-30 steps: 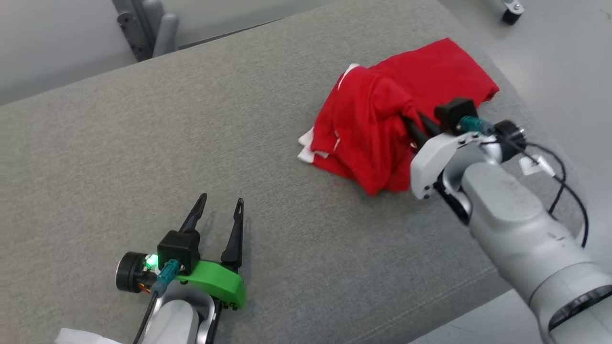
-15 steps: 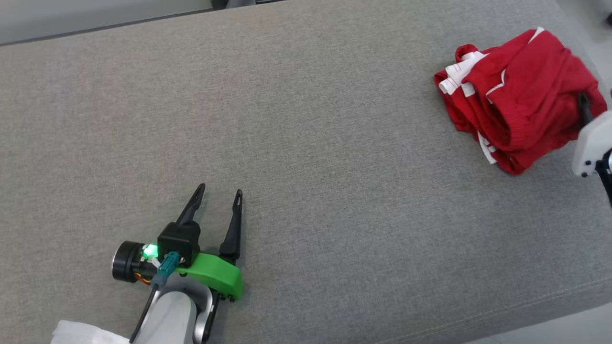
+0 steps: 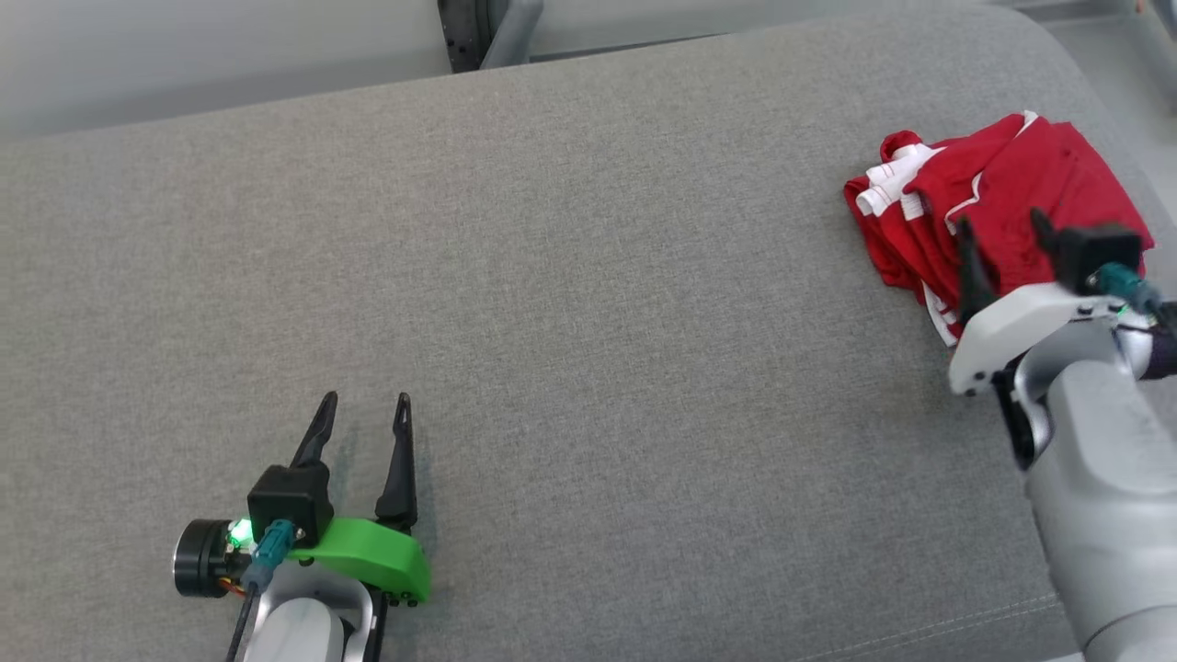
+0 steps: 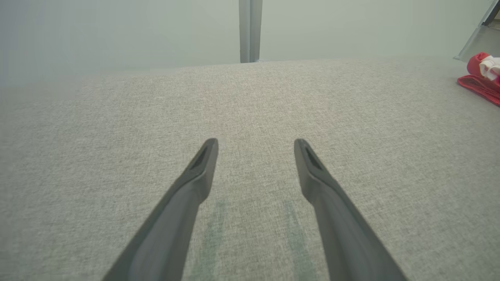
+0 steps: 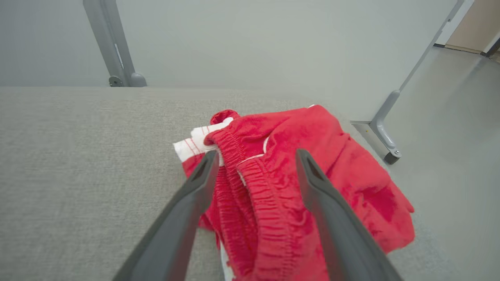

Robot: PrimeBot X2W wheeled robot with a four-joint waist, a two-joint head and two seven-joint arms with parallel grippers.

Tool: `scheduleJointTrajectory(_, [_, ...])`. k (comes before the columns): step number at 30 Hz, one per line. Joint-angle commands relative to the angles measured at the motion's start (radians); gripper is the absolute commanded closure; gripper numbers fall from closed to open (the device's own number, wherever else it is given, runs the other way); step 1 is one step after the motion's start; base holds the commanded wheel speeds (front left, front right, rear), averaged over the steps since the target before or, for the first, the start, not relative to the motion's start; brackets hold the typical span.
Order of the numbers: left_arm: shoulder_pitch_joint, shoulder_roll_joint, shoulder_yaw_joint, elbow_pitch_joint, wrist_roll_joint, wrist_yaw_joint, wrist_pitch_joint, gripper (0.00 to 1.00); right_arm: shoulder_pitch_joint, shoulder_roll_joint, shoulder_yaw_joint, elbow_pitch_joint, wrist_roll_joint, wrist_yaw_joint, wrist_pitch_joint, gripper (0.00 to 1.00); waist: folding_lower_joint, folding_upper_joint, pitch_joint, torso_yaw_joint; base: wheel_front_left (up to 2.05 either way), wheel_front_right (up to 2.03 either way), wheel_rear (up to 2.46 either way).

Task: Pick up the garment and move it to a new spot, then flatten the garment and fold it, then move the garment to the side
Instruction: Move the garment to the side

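Right hand (image 5: pixel 256 154) spread wide and empty, I hover over the bunched red garment (image 5: pixel 336 140) lying just beneath it on the grey tabletop (image 3: pixel 588 276). Drawing back looks next: I must move away and leave the cloth at the side.

A grey woven fabric surface (image 3: pixel 552 322) spreads wide. A grey metal post (image 3: pixel 504 32) rises just behind its far edge, and beyond its right end a slanted metal leg (image 5: pixel 384 132) stands on pale floor (image 5: pixel 449 156).
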Motion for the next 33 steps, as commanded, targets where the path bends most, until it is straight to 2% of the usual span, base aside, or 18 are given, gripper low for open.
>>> scheduleJointTrajectory(1, [0.019, 0.004, 0.013, -0.003, -0.009, 0.006, -0.002, 0.0, 0.059, 0.035, -0.01, -0.051, -0.003, -0.002, -0.002, 0.0, 0.0, 0.0, -0.051, 0.009, 0.0, 0.0, 0.0])
scheduleJointTrajectory(5, [0.046, 0.004, 0.033, -0.005, -0.019, 0.011, -0.002, 0.0, 0.183, 0.123, -0.002, -0.188, -0.002, -0.002, -0.002, 0.0, 0.0, 0.0, -0.083, 0.034, 0.0, 0.0, 0.0])
scheduleJointTrajectory(9, [0.07, 0.004, 0.044, -0.001, -0.027, 0.014, -0.002, 0.0, 0.288, 0.165, 0.045, -0.269, 0.019, -0.002, -0.002, 0.0, 0.0, 0.0, -0.106, 0.068, 0.0, 0.0, 0.0])
scheduleJointTrajectory(13, [0.096, 0.004, 0.042, 0.001, -0.032, 0.023, -0.002, 0.0, 0.369, 0.182, 0.076, -0.317, 0.042, -0.002, -0.003, 0.0, 0.0, 0.0, -0.123, 0.104, 0.0, 0.0, 0.0])
scheduleJointTrajectory(21, [0.139, 0.004, 0.059, 0.012, -0.029, 0.033, -0.002, 0.0, 0.456, 0.191, 0.046, -0.356, 0.102, -0.002, -0.003, 0.0, 0.0, 0.0, -0.161, 0.16, 0.0, 0.0, 0.0])
scheduleJointTrajectory(28, [0.167, 0.004, 0.095, 0.008, -0.009, 0.038, -0.002, 0.0, 0.5, 0.19, 0.099, -0.412, 0.14, -0.002, -0.003, 0.0, 0.0, 0.0, -0.208, 0.156, 0.0, 0.0, 0.0])
scheduleJointTrajectory(33, [0.176, 0.004, 0.119, -0.007, -0.017, 0.03, -0.002, 0.0, 0.519, 0.19, 0.09, -0.423, 0.116, -0.002, -0.003, 0.0, 0.0, 0.0, -0.222, 0.147, 0.0, 0.0, 0.0])
